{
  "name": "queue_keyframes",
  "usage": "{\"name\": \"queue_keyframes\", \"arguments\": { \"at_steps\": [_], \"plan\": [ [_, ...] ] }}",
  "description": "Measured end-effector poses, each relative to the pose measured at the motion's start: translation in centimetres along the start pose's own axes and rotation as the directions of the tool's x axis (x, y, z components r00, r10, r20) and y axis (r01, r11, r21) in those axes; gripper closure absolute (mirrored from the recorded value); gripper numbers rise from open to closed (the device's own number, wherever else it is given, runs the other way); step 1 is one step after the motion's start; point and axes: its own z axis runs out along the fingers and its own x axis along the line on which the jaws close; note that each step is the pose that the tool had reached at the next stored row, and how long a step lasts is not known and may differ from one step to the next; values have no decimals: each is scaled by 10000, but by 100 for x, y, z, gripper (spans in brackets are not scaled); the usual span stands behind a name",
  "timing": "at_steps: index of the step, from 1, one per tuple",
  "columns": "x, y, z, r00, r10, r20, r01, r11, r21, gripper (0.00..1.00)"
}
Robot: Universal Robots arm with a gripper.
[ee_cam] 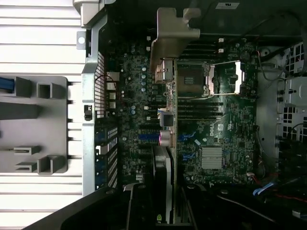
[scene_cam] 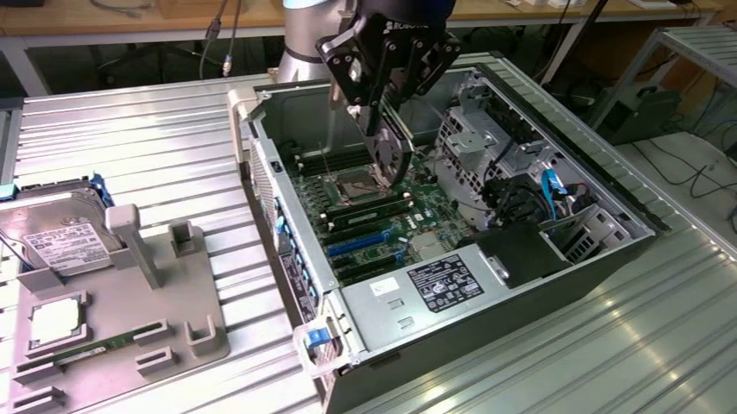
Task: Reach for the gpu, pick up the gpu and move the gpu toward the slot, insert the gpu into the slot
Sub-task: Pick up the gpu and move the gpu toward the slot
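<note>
The hand (scene_cam: 381, 119), clamped on the gpu (scene_cam: 394, 164), holds it upright over the motherboard (scene_cam: 429, 207) inside the open case (scene_cam: 461, 306), apparently mid-carry and short of the blue slot (scene_cam: 359, 247), where seating would demand careful edge alignment.

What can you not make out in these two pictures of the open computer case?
- Broad face of the gpu: wrist view, seen edge-on.
- Middle of the blue slot: wrist view, covered by the gpu.
- Far end of the hard drive: exterior view, cut off by the exterior view's left edge.
- Print on the power supply label: exterior view, too small to read.
</note>
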Motion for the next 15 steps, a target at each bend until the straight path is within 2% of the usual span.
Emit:
{"name": "queue_keyframes", "arguments": {
  "at_steps": [4, 12, 15],
  "plan": [
    [-72, 0, 1, 10000, -51, -3, 51, 10000, 1, 72],
    [-214, -2, 4, 9972, -744, -27, 744, 9972, -9, 72],
    [-275, -3, 6, 9969, -782, -27, 782, 9969, -10, 72]
  ]
}}
